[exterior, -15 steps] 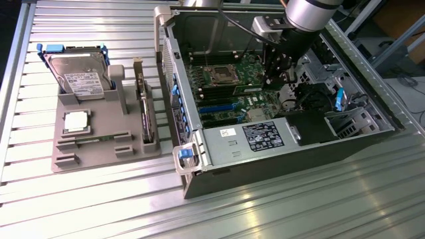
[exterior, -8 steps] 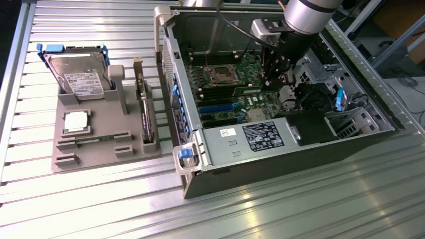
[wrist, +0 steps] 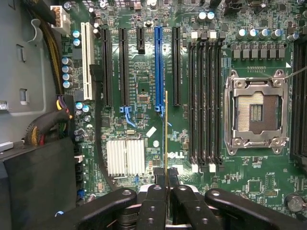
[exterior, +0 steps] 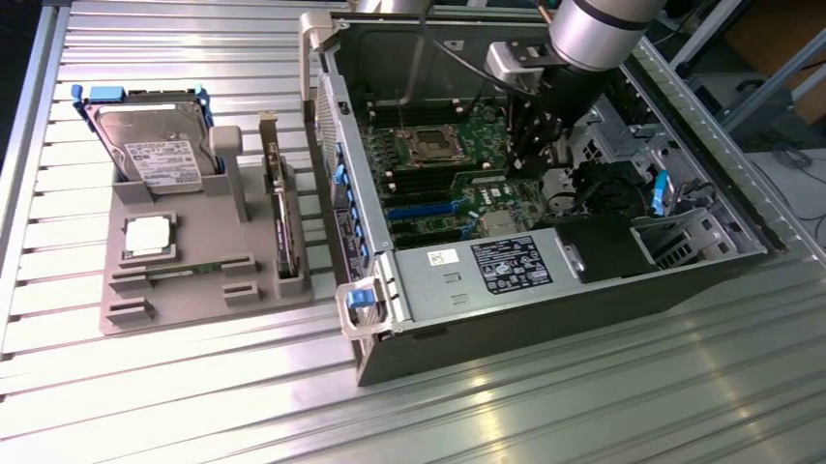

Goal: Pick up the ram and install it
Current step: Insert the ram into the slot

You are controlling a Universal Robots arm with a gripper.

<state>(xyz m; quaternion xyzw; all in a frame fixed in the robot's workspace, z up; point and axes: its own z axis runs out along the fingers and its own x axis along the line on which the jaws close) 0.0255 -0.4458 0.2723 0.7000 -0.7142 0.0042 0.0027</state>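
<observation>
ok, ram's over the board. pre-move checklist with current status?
1. Ram in grip: ok, clamped edge-on between the gripper fingers.
2. Gripper inside the case, over the motherboard: ok.
3. Ram over a memory slot: not ok, in the wrist view its edge runs by the blue slot, apart from the black memory slots beside the CPU socket.
4. Ram parallel to the memory slots: ok.
5. Memory slots empty: ok.
6. Slot latches open: cannot tell.
</observation>
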